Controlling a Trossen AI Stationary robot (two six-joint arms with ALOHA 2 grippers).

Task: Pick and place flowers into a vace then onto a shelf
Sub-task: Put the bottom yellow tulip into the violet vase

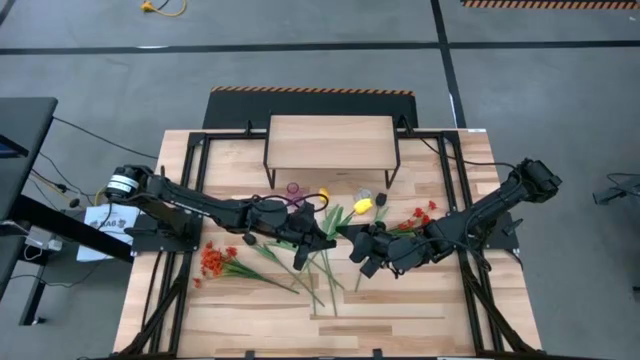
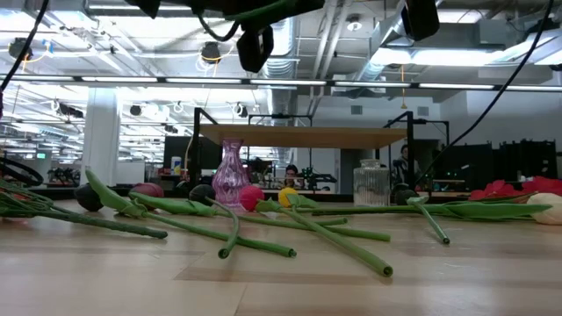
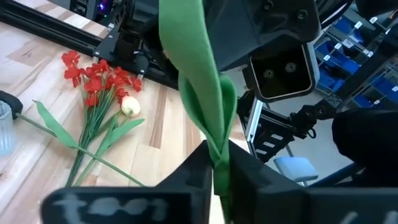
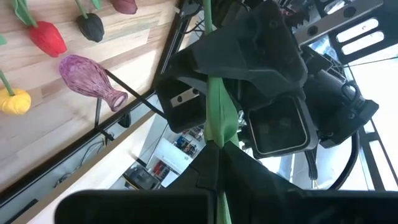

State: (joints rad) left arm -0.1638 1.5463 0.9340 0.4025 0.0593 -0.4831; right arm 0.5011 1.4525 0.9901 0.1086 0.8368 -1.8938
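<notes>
Both grippers are raised above the table's middle, facing each other, each shut on one green flower stem (image 1: 343, 233) that spans between them. My left gripper (image 3: 219, 171) comes from the left and my right gripper (image 4: 214, 152) from the right. In the low view the stem (image 2: 263, 10) crosses the top, clear of the table. The purple vase (image 1: 293, 189) stands upright in front of the shelf (image 1: 330, 140). Loose tulips (image 1: 320, 262) lie flat mid-table, with an orange-red spray (image 1: 214, 260) at the left and a red spray (image 1: 421, 214) at the right. My left gripper pinches the stem and its long leaf (image 3: 217, 158) between its two fingers, coming about level from the table's left. The stem is lifted clear of the table and runs on to the other gripper. My right gripper pinches the same stem (image 4: 216, 134) between its two fingers, coming about level from the table's right. The stem runs straight out from the fingers into the left gripper and hangs clear of the table.
A clear glass (image 2: 371, 183) stands by the shelf's right leg. Tulip heads, yellow (image 4: 12, 99), red (image 4: 46, 37) and dark (image 4: 91, 26), lie near the vase (image 4: 90, 78). Black frame rails (image 1: 190, 200) run along both sides of the table. Bare wood (image 1: 400, 320) lies at the near edge.
</notes>
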